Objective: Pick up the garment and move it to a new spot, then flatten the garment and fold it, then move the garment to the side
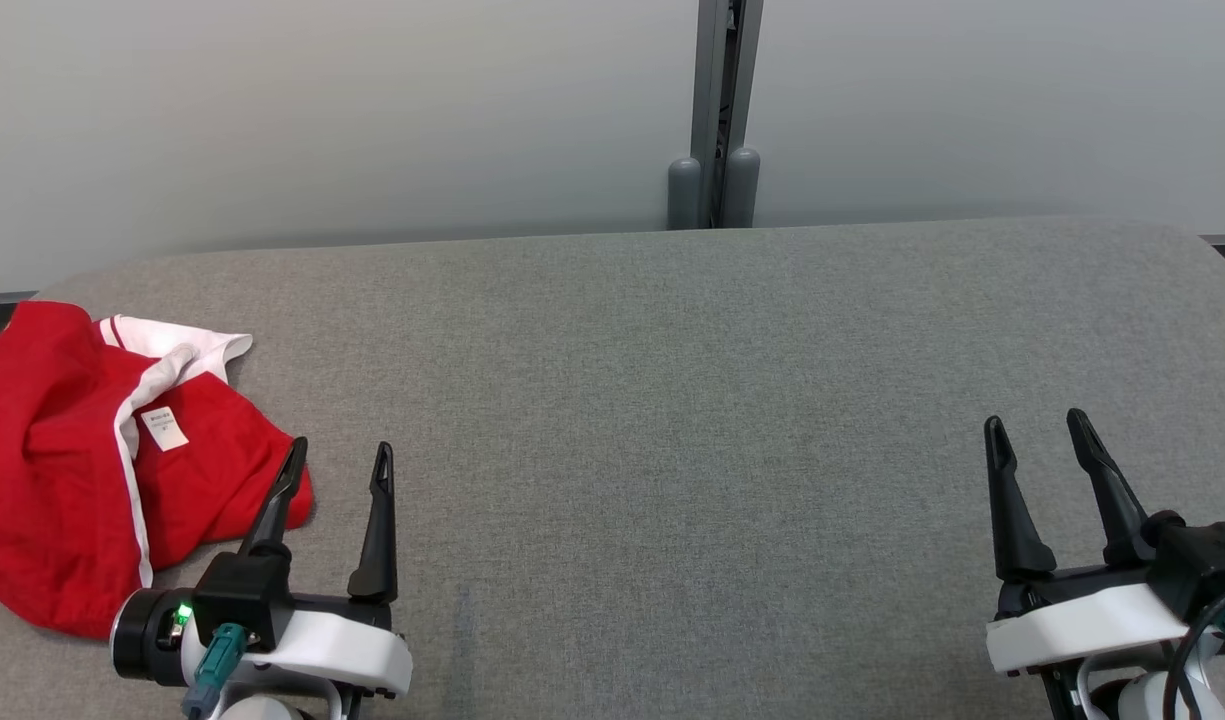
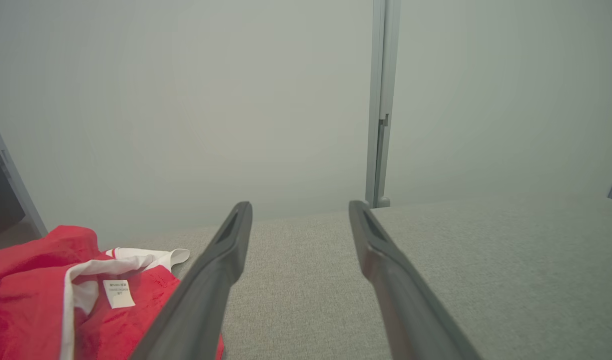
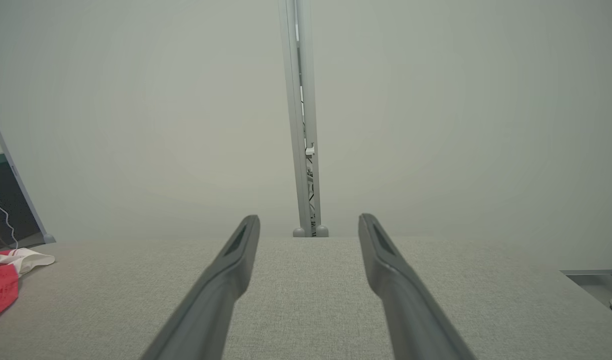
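Observation:
The garment is red with white trim and a small white label, lying crumpled at the left end of the grey padded table. It also appears at the lower left of the left wrist view and at the far left edge of the right wrist view. My left gripper is open just to the right of the garment, its left finger over the cloth's right edge, nothing between its fingers. Far to the right, my right gripper stands open and empty above bare table.
A pale wall runs behind the table, with a grey vertical post at the back centre. The table's far edge is rounded at both corners. A wide stretch of grey surface lies between the two grippers.

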